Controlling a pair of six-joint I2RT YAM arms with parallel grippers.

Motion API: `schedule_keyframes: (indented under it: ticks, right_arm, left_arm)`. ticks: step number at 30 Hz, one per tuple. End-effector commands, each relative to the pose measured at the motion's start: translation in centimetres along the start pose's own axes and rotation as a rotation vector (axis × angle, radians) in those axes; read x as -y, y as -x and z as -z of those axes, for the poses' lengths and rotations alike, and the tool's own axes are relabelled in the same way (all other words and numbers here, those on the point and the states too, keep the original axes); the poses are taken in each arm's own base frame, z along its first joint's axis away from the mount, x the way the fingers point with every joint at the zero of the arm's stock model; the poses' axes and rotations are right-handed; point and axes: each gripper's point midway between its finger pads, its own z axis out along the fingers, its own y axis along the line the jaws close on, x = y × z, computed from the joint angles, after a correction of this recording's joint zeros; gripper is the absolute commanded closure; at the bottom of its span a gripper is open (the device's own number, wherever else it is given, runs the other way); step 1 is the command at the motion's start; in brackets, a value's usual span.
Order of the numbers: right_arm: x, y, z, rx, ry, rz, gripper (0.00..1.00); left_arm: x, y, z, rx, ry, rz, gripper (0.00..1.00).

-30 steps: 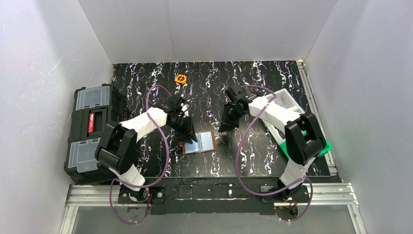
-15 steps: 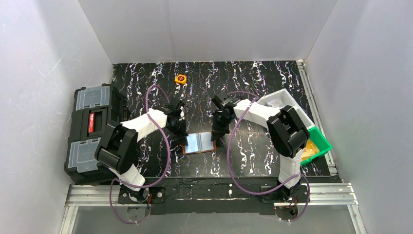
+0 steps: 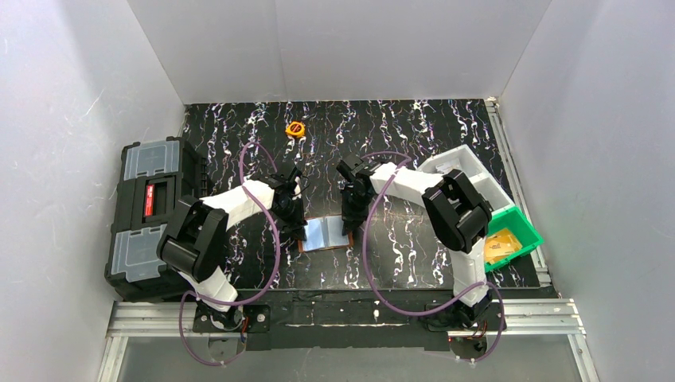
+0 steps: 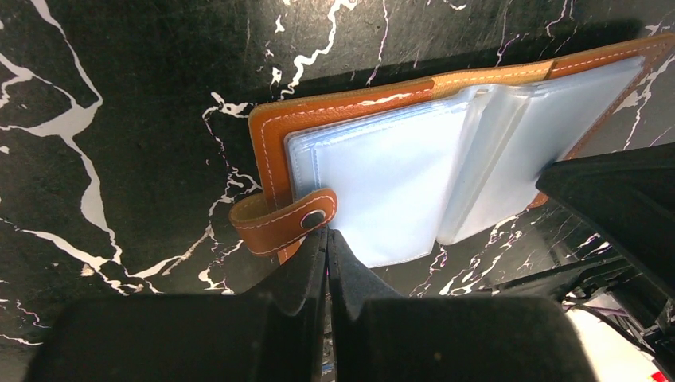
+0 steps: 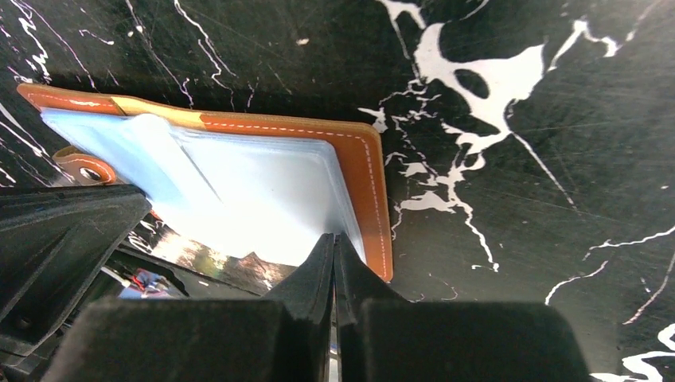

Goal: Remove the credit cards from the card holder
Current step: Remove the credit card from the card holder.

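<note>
The card holder (image 3: pixel 325 233) lies open and flat on the black marbled table, brown leather with pale blue-grey clear pockets (image 4: pixel 382 183) facing up. The credit cards are hidden; I see only the shiny pockets. My left gripper (image 4: pixel 327 235) is shut, its tip down at the holder's left edge, right beside the snap strap (image 4: pixel 282 223). From above, that left gripper (image 3: pixel 296 225) stands at the holder's left side. My right gripper (image 5: pixel 333 239) is shut too, with its tip on the right leaf's pocket (image 5: pixel 263 183) near the leather border. Nothing shows between either pair of jaws.
A black toolbox (image 3: pixel 147 215) with grey lids stands at the left table edge. A small round orange object (image 3: pixel 295 128) lies at the back. A white bin (image 3: pixel 462 167) and a green bin (image 3: pixel 513 235) sit at the right.
Both grippers have shut and come down onto the open card holder. The right arm moved a little left and down to the holder's right leaf; the left moved slightly to its left edge.
</note>
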Motion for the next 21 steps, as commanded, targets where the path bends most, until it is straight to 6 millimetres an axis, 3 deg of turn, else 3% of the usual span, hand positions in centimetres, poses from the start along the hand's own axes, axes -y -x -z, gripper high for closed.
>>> schedule_keyframes:
  ticks: [1, 13, 18, 21]
  right_arm:
    - [-0.6, -0.8, -1.3, -0.036, -0.025, 0.035, 0.96]
    - [-3.2, -0.9, -2.0, -0.064, 0.062, 0.068, 0.97]
    - [-3.0, -1.1, -2.6, -0.085, 0.078, 0.048, 0.99]
    - [-2.9, -1.2, -2.7, -0.096, 0.092, 0.030, 0.99]
  left_arm:
    - [-1.1, -1.0, -0.8, -0.030, 0.036, 0.008, 1.00]
    - [-0.1, -0.7, -0.3, -0.026, -0.001, -0.015, 1.00]
    - [1.7, 0.6, 1.9, 0.002, -0.044, -0.052, 1.00]
    - [3.2, 1.4, 3.6, 0.027, -0.089, -0.073, 0.92]
